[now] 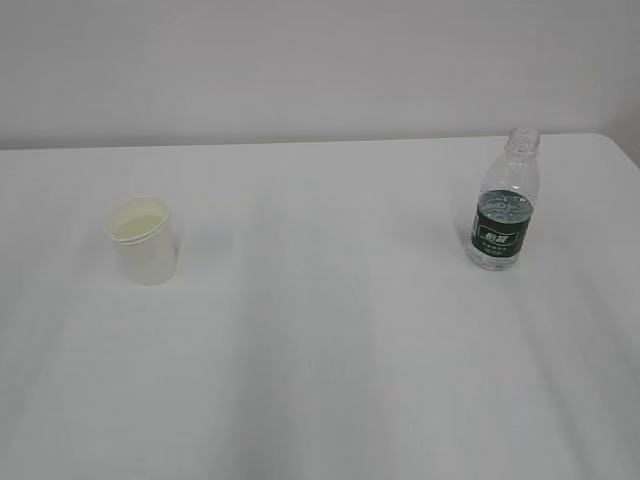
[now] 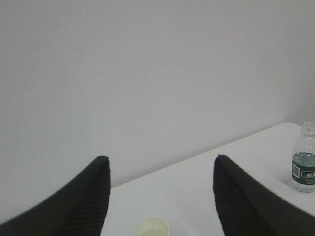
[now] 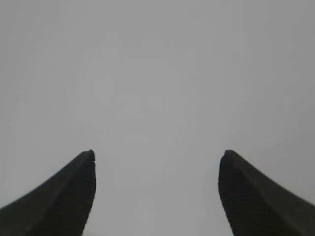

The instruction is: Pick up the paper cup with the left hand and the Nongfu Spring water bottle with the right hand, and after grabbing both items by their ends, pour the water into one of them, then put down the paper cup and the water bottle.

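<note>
Both claws gape empty: left hand above the cup, right hand facing blank wall. Well right of the cup the bottle stands upright, uncapped, apparently spaced for one arm each.

- The left hand is raised, its two black ribbed fingers spread wide, gripping nothing.
- The right hand is likewise spread (slightly wider), empty, fingers pointing forward.
</note>
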Available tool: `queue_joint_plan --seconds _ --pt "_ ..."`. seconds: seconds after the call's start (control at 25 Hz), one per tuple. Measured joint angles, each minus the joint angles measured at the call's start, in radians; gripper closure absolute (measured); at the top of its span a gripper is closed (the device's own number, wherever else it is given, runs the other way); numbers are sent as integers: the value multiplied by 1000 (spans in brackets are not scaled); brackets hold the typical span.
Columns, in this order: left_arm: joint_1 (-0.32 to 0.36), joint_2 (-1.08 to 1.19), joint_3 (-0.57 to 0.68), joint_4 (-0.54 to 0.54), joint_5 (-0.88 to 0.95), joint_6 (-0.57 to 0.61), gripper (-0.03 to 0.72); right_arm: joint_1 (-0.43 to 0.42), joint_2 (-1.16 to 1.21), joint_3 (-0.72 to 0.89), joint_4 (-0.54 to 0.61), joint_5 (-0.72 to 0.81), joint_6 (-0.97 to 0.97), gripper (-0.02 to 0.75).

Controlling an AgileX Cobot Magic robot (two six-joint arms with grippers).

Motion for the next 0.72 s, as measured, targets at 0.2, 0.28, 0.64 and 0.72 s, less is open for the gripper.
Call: queue_joint_plan --seconds 0.2,0.28,0.64,0.72 --pt "0 -46 0 13 53 0 220 0 -6 0 -161 -33 147 147" --pt "0 -58 0 13 60 0 221 0 -6 0 -231 -57 208 147" --pt "0 -72 0 15 66 0 223 0 -6 0 -447 -113 410 147" --pt "0 -72 0 10 70 0 223 0 -6 0 -451 -118 413 148"
